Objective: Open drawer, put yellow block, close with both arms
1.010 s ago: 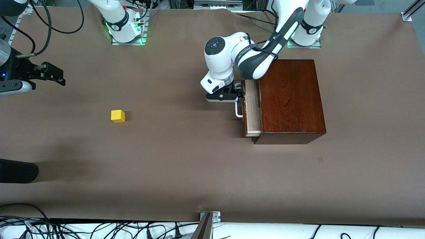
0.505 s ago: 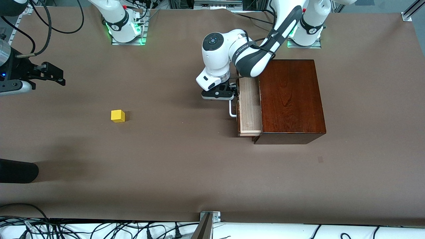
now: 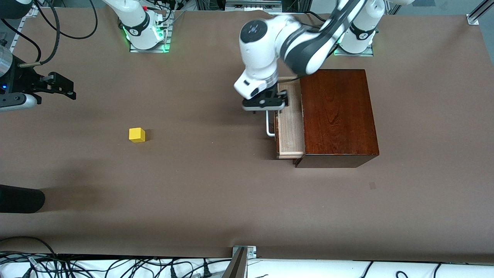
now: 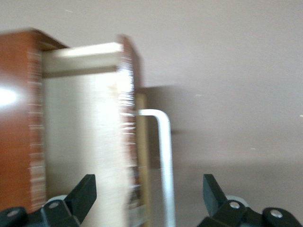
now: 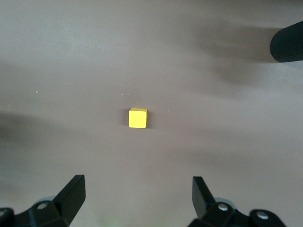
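Step in hand: the opening looks done; the pale light-wood drawer with dark reddish-brown front point(image 3: 288, 119) stands partly pulled out of the glossy dark mahogany box point(image 3: 337, 116), toward the right arm's end of the bench.
Drawer handle: the white U-shaped bar handle point(image 3: 269, 125) sticks out from the drawer front, free of any grip; in the left wrist view point(image 4: 163, 165) it shows between the spread fingers, with clear space around it.
Left gripper: the black two-finger left gripper point(image 3: 265, 104) hangs over the drawer front and handle, jaws open and holding nothing.
Right gripper: the black right gripper point(image 3: 58, 87) waits in the air at the right arm's end of the bench, jaws wide open and empty; its wrist view point(image 5: 137, 198) looks down on the cube between the fingertips.
Yellow block: the small bright yellow cube point(image 3: 137, 135) sits alone on the brown bench point(image 3: 216, 193), well apart from the drawer and toward the right arm's end, untouched.
Progress: judged from how things lie, only the first of three steps is complete; the block is not yet in the drawer.
Next move: probably the right arm's descent over the cube, straddling it squarely before closing, then a carry to the open tray.
Caution: the tray opening looks narrow, and the left gripper hangs over it, so the drop needs that arm out of the way.
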Available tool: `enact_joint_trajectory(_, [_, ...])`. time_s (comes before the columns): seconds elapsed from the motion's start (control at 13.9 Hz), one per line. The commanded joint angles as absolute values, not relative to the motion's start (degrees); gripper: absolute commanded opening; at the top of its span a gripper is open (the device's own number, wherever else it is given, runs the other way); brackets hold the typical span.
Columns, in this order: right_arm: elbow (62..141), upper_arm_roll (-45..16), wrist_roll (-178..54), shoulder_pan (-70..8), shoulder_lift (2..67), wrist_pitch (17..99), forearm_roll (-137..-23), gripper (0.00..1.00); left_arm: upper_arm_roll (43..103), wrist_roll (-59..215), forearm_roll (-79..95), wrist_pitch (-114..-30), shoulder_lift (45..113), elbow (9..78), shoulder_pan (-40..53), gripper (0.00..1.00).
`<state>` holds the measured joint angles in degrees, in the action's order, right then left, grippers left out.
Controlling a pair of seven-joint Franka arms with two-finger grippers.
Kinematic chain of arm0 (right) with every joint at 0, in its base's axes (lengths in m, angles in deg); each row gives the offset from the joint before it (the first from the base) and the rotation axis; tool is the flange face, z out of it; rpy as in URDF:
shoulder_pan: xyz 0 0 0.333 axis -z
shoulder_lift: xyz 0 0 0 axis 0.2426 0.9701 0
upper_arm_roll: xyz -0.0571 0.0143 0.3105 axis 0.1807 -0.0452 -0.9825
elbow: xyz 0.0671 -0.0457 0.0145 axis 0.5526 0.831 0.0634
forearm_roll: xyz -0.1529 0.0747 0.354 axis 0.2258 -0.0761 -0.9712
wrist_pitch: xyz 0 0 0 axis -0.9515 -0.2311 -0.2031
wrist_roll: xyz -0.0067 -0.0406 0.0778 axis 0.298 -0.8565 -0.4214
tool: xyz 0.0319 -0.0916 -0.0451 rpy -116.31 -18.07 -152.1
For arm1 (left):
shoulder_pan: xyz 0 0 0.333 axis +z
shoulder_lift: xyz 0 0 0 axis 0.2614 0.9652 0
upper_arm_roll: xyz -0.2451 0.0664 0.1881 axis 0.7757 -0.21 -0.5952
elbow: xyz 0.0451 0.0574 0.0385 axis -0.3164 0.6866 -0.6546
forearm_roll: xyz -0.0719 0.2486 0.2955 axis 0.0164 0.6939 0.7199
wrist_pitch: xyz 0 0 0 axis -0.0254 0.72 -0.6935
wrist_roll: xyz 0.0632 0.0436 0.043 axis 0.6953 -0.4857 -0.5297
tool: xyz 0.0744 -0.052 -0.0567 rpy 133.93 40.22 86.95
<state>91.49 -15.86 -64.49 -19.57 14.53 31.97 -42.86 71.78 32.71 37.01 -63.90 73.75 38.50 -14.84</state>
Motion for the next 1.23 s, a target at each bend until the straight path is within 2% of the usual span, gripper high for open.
enact_joint_trajectory(0.0, [90.82, -15.86, -64.18, -19.40, 14.34, 31.31, -43.49, 1.00, 72.13, 42.15, 33.88, -57.75, 66.24, 38.56, -7.99, 1.00])
enact_joint_trajectory(0.22, [90.82, -15.86, -64.27, -19.40, 14.34, 31.31, -43.49, 1.00, 71.69, 56.73, 24.74, -47.57, 64.90, 30.41, 1.41, 1.00])
enact_joint_trajectory(0.36, [90.82, -15.86, -64.27, -19.40, 14.34, 31.31, -43.49, 1.00, 71.51, 67.53, 23.67, -45.08, 64.90, 27.48, 7.30, 1.00])
enact_joint_trajectory(0.5, [90.82, -15.86, -64.27, -19.40, 14.43, 31.31, -43.49, 1.00, 69.94, 76.61, 20.69, -44.99, 62.02, 29.14, 11.44, 1.00])
enact_joint_trajectory(0.72, [90.82, -15.86, -64.18, -19.40, 14.34, 31.39, -43.49, 1.00, 61.96, 81.03, 16.56, -45.60, 56.13, 35.63, 11.99, 1.00])
enact_joint_trajectory(0.87, [90.82, -15.86, -64.27, -19.40, 14.43, 31.31, -43.49, 1.00, 59.22, 81.65, 15.49, -46.56, 54.54, 37.14, 11.90, 1.00])
enact_joint_trajectory(1.08, [90.82, -15.86, -64.27, -19.32, 14.34, 31.39, -43.49, 1.00, 56.84, 81.65, 15.85, -54.63, 50.06, 44.50, 11.90, 1.00])
enact_joint_trajectory(1.15, [90.82, -15.86, -64.27, -19.40, 14.43, 31.31, -43.49, 1.00, 56.83, 80.87, 15.85, -54.74, 50.05, 45.05, 11.90, 1.00])
